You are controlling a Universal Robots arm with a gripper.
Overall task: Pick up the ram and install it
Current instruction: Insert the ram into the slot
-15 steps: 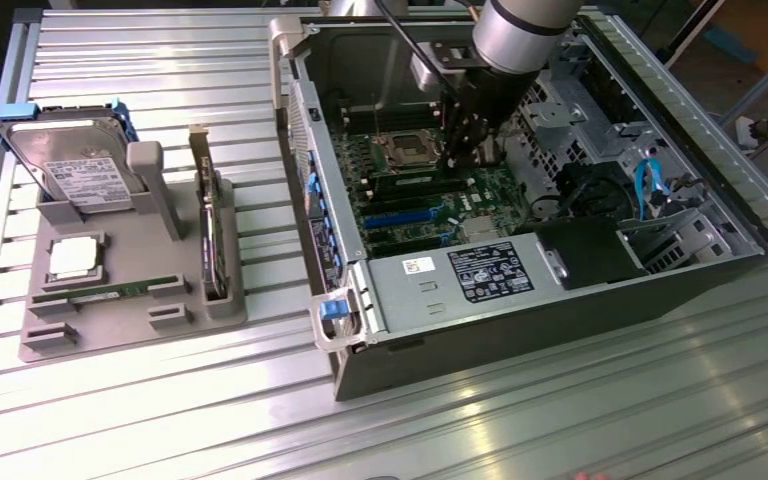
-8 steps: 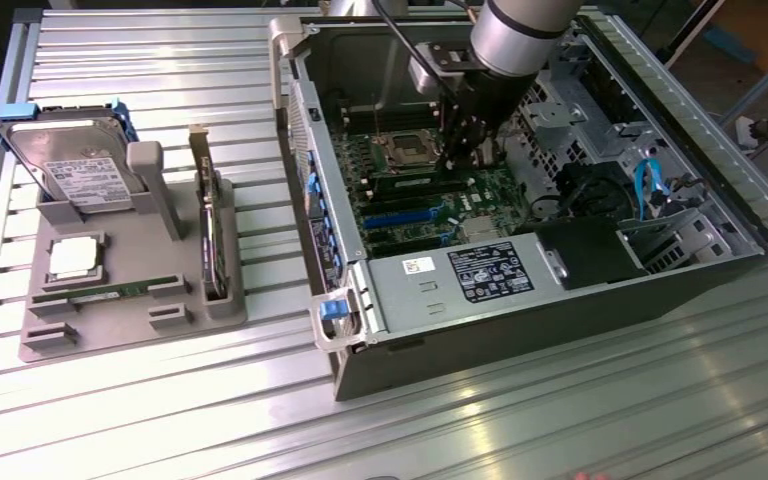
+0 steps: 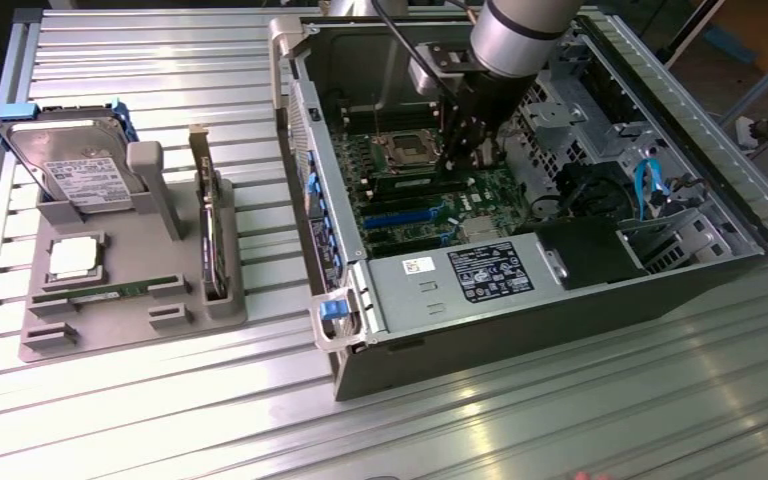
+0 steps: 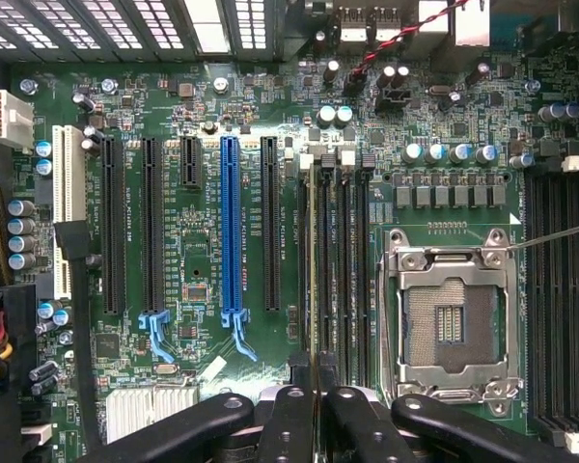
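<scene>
Ram [image 4: 314, 270], install step, judged at insertion: hand [image 4: 316, 388] pinched shut on its top edge, ram directly below the hand over the slots [image 4: 343, 260], socket [image 4: 451, 323] just beside; seating likely needs square alignment and even downward pressure.

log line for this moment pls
gripper shut on ram | ram among slots beside cpu socket | seated: cannot tell

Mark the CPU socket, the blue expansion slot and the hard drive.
CPU socket [image 4: 451, 323]: wrist view, middle of the open socket.
blue expansion slot [image 4: 231, 227]: wrist view, midway along it.
hard drive [image 3: 81, 178]: exterior view, on its white label.
</scene>
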